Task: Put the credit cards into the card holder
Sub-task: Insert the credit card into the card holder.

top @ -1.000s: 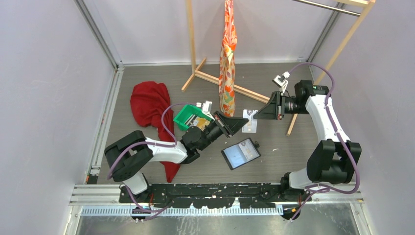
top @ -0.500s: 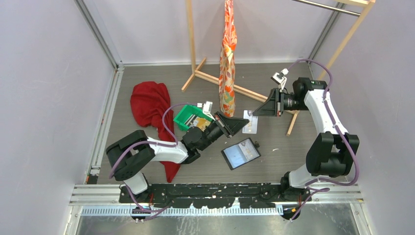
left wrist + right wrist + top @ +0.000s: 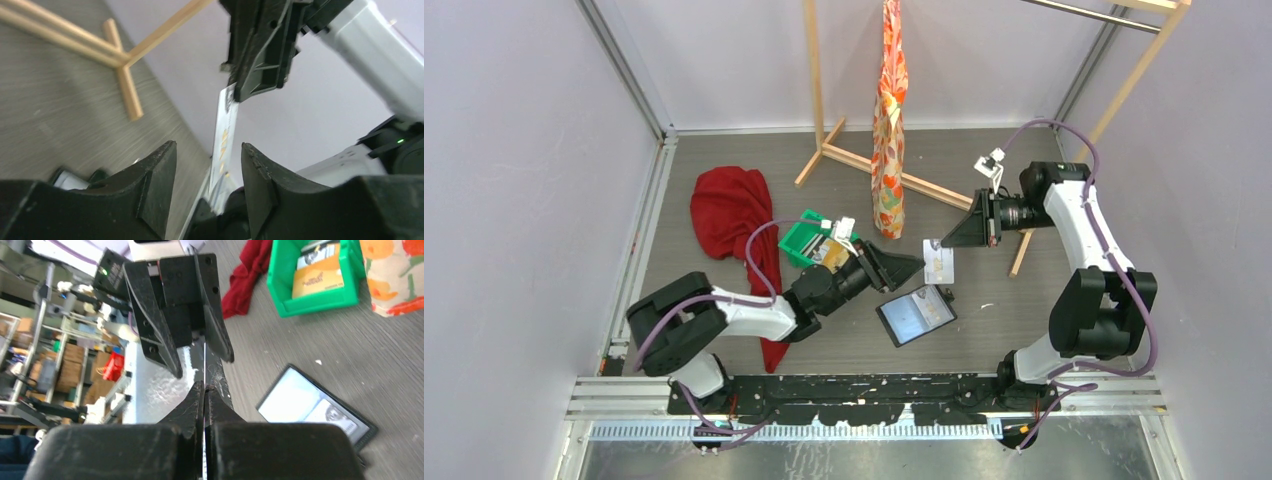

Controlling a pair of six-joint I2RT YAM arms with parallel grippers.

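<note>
The credit card (image 3: pixel 938 262) being handled is whitish, with a dark patch near its top and small gold marks lower down; any print on it is too small to read. It is hanging in the air just right of the frame's centre, above the bench (image 3: pixel 1024 300). The right gripper (image 3: pixel 948 243) is pinching its upper edge, fingers clamped flat on it. The left gripper (image 3: pixel 914 266) is sitting just left of the card with its fingers parted, and the card is showing edge-on in the gap between them.

Below, the card holder (image 3: pixel 916 314) is lying open on the bench, lining up, with a pale card (image 3: pixel 334 414) inside. Left of centre, an orange-yellow card (image 3: pixel 316 282) is resting in the green tray (image 3: pixel 796 240).

The right arm (image 3: pixel 1079 225) is running up the right side and bending left at the wrist, while the left arm (image 3: pixel 744 310) is stretching low from the lower left.
</note>
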